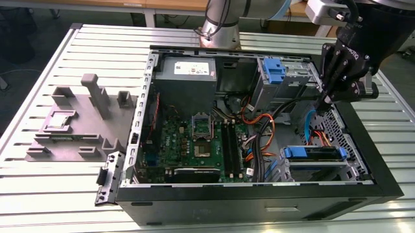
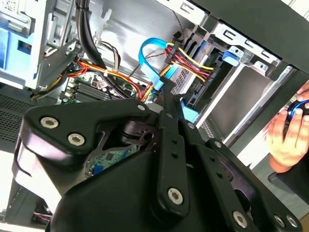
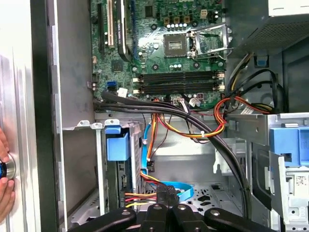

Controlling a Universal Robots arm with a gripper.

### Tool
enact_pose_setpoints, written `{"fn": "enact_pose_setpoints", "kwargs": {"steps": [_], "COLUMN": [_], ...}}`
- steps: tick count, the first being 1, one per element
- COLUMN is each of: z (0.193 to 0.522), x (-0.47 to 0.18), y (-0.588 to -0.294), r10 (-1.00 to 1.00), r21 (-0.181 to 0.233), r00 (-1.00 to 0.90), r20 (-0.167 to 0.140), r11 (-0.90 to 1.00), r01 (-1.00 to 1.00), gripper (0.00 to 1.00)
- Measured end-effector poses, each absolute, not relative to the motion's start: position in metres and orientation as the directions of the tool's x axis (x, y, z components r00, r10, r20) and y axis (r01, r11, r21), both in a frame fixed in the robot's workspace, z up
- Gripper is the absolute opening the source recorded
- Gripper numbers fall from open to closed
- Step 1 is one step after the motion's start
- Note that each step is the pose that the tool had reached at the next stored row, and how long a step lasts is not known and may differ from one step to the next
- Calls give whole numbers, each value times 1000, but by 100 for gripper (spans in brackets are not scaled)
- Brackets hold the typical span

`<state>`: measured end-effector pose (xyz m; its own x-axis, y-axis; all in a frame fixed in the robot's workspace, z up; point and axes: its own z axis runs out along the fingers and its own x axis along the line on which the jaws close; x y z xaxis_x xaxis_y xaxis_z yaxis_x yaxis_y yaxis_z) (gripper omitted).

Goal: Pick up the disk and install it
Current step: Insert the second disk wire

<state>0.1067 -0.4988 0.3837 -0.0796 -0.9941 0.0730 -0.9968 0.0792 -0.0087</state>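
Exterior view: we are seeing the end effector (image 1: 322, 103) hanging inside the computer case (image 1: 259, 206), pressed together and empty. The disk (image 1: 314, 153) is sitting in its bay near the case's front wall. We are judging it rigid, dense, fragile; grip the blue carrier edges.

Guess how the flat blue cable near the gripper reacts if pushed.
Probably floppy: the flat blue cable loops in loose curves in both wrist views. Likely light, being a thin ribbon. It may snag, since it runs beside the red-yellow wires near the gripper.
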Motion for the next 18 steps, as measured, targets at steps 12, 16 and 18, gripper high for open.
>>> {"fn": "enact_pose_setpoints", "kwargs": {"steps": [12, 16, 18], "z": [382, 378, 377], "x": [111, 111, 111], "y": [-484, -483, -482], "r10": [-989, -986, -985], "r21": [-12, -14, -15], "r00": [-91, -91, -91], "r20": [113, 139, 145], "r11": [90, 90, 90], "r01": [-996, -996, -996], "gripper": [10, 16, 16]}}
